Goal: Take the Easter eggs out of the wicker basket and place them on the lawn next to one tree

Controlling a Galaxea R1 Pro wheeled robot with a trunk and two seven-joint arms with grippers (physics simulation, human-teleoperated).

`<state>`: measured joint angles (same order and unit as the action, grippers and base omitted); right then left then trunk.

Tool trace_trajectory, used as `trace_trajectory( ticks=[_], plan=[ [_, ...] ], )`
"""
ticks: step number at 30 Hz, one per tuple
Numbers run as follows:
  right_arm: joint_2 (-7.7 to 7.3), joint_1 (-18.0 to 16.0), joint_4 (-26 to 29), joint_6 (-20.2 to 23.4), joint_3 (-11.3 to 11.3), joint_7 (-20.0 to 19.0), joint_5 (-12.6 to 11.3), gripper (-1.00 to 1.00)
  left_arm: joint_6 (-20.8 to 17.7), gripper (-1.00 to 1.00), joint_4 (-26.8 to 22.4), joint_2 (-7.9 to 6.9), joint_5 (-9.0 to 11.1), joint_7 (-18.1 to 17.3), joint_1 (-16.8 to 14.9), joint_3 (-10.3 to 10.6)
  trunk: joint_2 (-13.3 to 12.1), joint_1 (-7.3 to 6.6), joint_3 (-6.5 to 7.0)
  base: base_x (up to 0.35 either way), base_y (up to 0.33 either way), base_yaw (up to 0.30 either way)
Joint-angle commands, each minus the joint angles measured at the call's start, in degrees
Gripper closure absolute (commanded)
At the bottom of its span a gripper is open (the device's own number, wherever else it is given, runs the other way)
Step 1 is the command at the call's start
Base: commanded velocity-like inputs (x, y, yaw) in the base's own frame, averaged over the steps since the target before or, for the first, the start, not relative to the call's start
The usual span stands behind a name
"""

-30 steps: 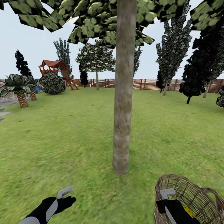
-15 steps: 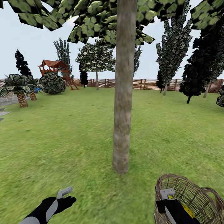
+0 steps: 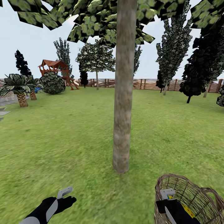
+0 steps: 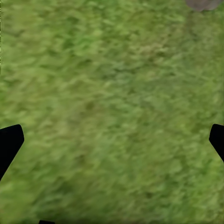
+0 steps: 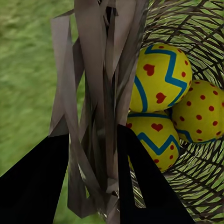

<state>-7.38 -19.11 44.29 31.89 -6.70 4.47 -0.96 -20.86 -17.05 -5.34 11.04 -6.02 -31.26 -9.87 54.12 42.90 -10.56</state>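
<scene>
R gripper [image 3: 168,199] sits at the near rim of the small brown woven wicker basket [image 3: 189,193], low on the robot's right. In the right wrist view its black fingers [image 5: 32,182] straddle the basket wall [image 5: 98,107], clamped on the weave as far as I can judge. Three yellow Easter eggs w/ red dots and blue zigzag bands [image 5: 161,79] lie bunched inside, just past the wall and touching each other. Their long axes can't be told; the zigzag bands run diff ways.

L gripper [image 3: 63,195] hangs over bare green lawn [image 3: 62,146], fingers spread, empty; it's the freer arm but well apart from the eggs.

Thick grey-brown tree trunk [image 3: 123,102] stands upright just beyond the basket. Wooden slat fence [image 3: 146,84] far back.
</scene>
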Motion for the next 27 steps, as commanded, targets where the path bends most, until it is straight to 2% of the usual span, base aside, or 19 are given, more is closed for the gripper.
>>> trace_trajectory(
  ticks=[1, 11, 17, 27],
  plan=[
    [-0.08, -0.05, 0.09, 0.36, -0.33, 0.37, 0.35, 1.00, -0.41, -1.00, -0.09, 0.04, 0.21, -0.14, -0.02, -0.32, 0.48, 0.24, -0.27, 0.000, 0.000, 0.000],
    [-0.09, -0.05, 0.09, 0.36, -0.25, 0.37, 0.35, 1.00, -0.41, -1.00, -0.09, 0.06, 0.21, -0.13, -0.02, -0.32, 4.49, 2.43, -2.06, 0.000, 0.000, 0.000],
    [-0.60, -0.05, 0.09, -0.09, -0.24, -0.08, 0.00, 1.00, -0.23, -1.00, -0.09, 0.03, 0.30, -0.22, -0.02, -0.32, 4.49, 2.43, -2.06, 0.000, 0.000, 0.000],
    [-0.39, -0.05, 0.09, 0.25, 0.08, 0.19, -0.06, 1.00, -0.41, -1.00, -0.03, 0.09, 0.21, -0.13, -0.02, -0.33, 8.50, 4.63, -3.86, 0.000, 0.000, 0.000]
  ],
)
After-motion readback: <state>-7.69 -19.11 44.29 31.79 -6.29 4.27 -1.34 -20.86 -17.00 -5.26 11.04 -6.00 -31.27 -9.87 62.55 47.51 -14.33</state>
